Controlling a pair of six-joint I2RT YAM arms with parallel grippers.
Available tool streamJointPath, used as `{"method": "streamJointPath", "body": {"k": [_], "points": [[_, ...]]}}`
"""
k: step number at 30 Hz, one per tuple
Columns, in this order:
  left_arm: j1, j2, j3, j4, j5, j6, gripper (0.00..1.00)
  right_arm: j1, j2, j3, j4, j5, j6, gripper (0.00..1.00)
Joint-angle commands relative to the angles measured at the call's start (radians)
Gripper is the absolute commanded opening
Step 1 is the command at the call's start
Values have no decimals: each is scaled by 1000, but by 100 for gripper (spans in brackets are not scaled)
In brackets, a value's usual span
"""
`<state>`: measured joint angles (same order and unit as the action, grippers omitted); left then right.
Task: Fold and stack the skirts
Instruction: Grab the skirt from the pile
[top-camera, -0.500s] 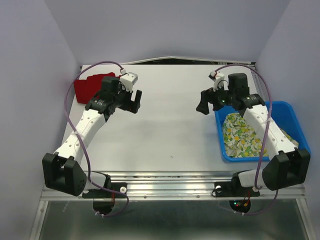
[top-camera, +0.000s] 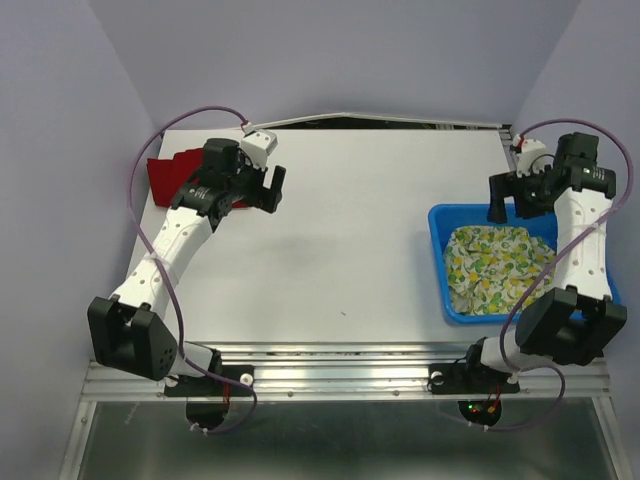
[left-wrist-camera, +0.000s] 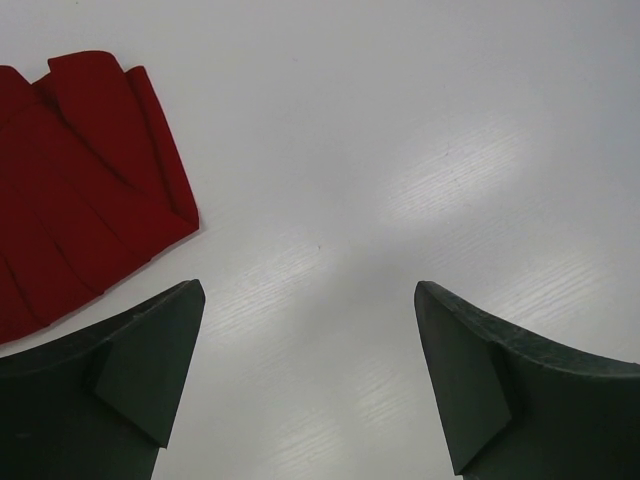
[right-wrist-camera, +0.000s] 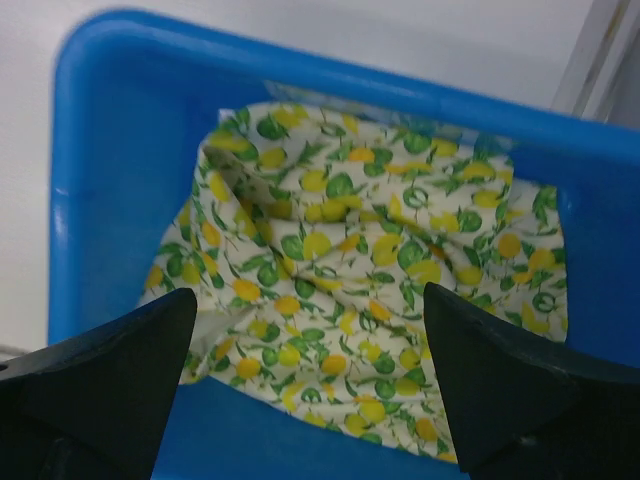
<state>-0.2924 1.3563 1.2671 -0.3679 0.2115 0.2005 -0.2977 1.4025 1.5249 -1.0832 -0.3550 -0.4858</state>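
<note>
We see the plain red pleated cloth skirt (top-camera: 165, 176) lying flat at the far-left corner of the white tabletop (top-camera: 350, 250). The left gripper (top-camera: 272, 192) hangs just right of it, jaws wide open and holding nothing.

In the left wrist view the red skirt (left-wrist-camera: 80, 180) sits up and to the left of the left gripper (left-wrist-camera: 308, 290). Its pleated edge ends just beyond one finger (left-wrist-camera: 150, 370), outside the gap. Between the jaws we see only bare tabletop. The cloth looks clear of that finger, but we cannot tell for sure.

The white cloth skirt with yellow lemons and green leaves (top-camera: 490, 270) lies crumpled in the blue rectangular plastic bin (top-camera: 437, 262). The bin stands at the right edge of the tabletop, toward the near side. The right gripper (top-camera: 510, 200) hangs over the bin's far edge, jaws fully apart and holding nothing.

In the right wrist view the lemon skirt (right-wrist-camera: 360, 290) covers most of the bin (right-wrist-camera: 110, 150) floor, bunched and creased. It shows in the gap between the two fingers. The right gripper (right-wrist-camera: 310, 295) is above the cloth and looks clear of it.

The two skirts are well apart, on opposite sides of the tabletop.
</note>
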Motion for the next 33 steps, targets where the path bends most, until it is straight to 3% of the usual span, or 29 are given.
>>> {"method": "streamJointPath", "body": {"k": [1, 10, 15, 18, 20, 21, 24, 25, 26, 27, 33], "points": [[15, 12, 23, 18, 49, -7, 99, -81, 96, -21, -227, 53, -152, 100], [39, 7, -26, 7, 72, -19, 99, -71, 159, -262, -173, -114, -152, 100], [45, -2, -55, 0, 71, -18, 99, -9, 187, -437, -17, -108, -74, 100], [48, -2, -58, -8, 72, -18, 99, 5, 213, -450, 55, -81, -33, 99], [50, 1, -61, -6, 74, -21, 98, 5, 230, -437, 80, -90, -17, 88], [50, 3, -60, -6, 74, -23, 99, 5, 236, -419, 78, -91, -16, 70], [50, 12, -49, -8, 78, -27, 99, 5, 256, -376, 42, -91, -23, 37], [50, 15, -45, -9, 80, -27, 99, 5, 253, -340, 29, -93, -25, 16], [50, 21, -35, -11, 83, -27, 99, 5, 230, -318, 10, -91, -20, 5], [52, 24, -28, -12, 83, -27, 99, 5, 214, -292, 3, -88, -8, 1], [59, 53, 27, -28, 111, -30, 99, 5, 112, 116, -50, -96, 75, 1]]}}
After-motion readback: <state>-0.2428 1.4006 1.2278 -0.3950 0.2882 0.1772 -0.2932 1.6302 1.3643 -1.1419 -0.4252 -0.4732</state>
